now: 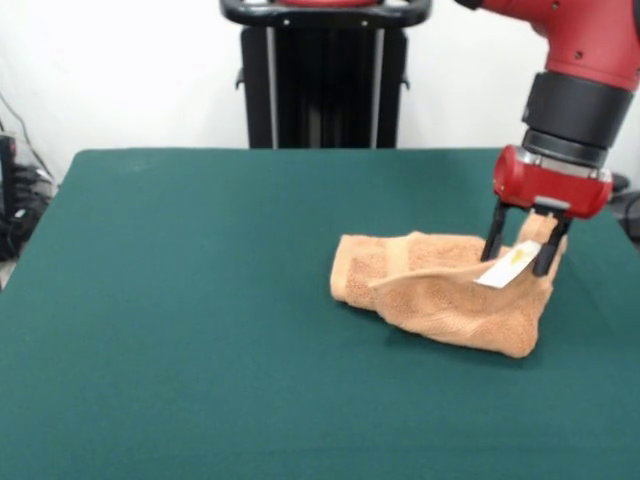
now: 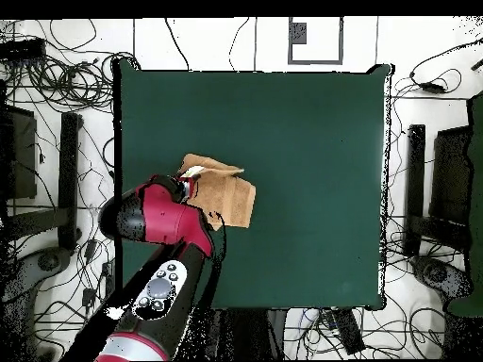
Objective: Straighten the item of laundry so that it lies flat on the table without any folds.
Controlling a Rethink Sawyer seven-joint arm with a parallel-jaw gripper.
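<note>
The item of laundry (image 1: 440, 295) is a light-orange towel, bunched and folded over itself on the right half of the green table (image 1: 200, 300). Its right end is pulled up into a peak between the two black fingers of my gripper (image 1: 520, 252), which is open. A white care tag (image 1: 508, 266) hangs across the gap at the fingertips. From above, the towel (image 2: 226, 193) lies near the table's left edge (image 2: 124, 141), and the red arm (image 2: 156, 217) covers its lower left part and hides the gripper.
The robot's black pedestal (image 1: 325, 90) stands behind the table's far edge. Cables and black stands (image 2: 71, 179) crowd the floor on both sides of the table.
</note>
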